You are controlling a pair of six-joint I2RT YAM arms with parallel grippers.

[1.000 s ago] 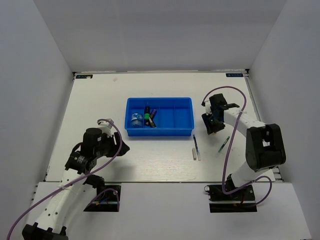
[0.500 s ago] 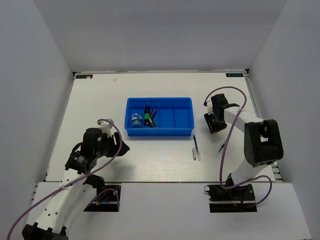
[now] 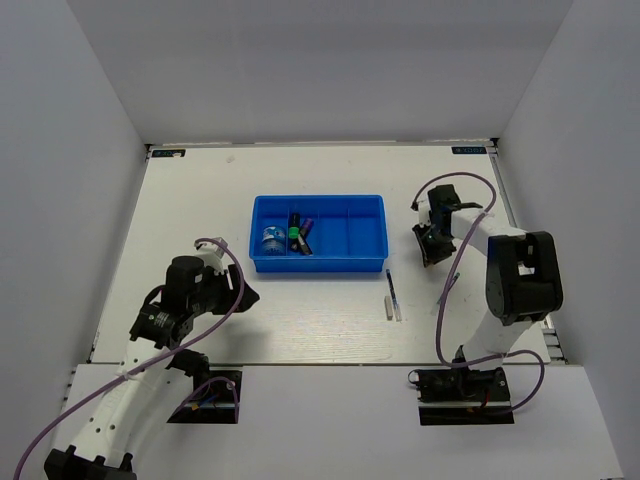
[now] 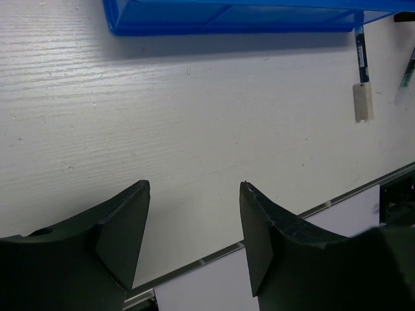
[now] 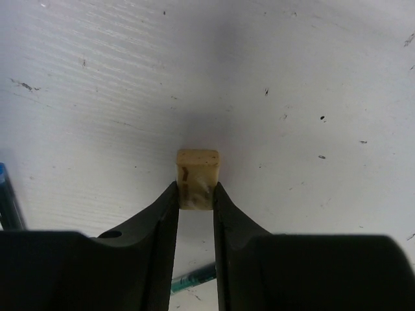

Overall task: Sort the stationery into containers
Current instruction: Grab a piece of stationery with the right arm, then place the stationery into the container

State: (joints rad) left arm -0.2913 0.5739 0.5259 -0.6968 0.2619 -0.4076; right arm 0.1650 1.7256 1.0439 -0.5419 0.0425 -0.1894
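Observation:
The blue tray (image 3: 370,205) sits mid-table with the blue-white bottle (image 3: 270,240) and highlighters (image 3: 297,236) in its left compartments. Its near wall shows in the left wrist view (image 4: 194,16). My right gripper (image 5: 196,188) is shut on the beige eraser (image 5: 198,170), right of the tray (image 3: 432,245). A thin dark pen (image 3: 390,283) and a short white stick (image 3: 388,307) lie in front of the tray; both show in the left wrist view (image 4: 360,55), (image 4: 362,102). A green pen (image 3: 447,287) lies further right. My left gripper (image 4: 193,194) is open and empty at near left (image 3: 238,292).
White walls close in the table on the left, back and right. The table's near edge (image 4: 272,230) runs just under my left fingers. Purple cables loop over both arms.
My right gripper has come down a little and just closed on the eraser. The left arm has not moved.

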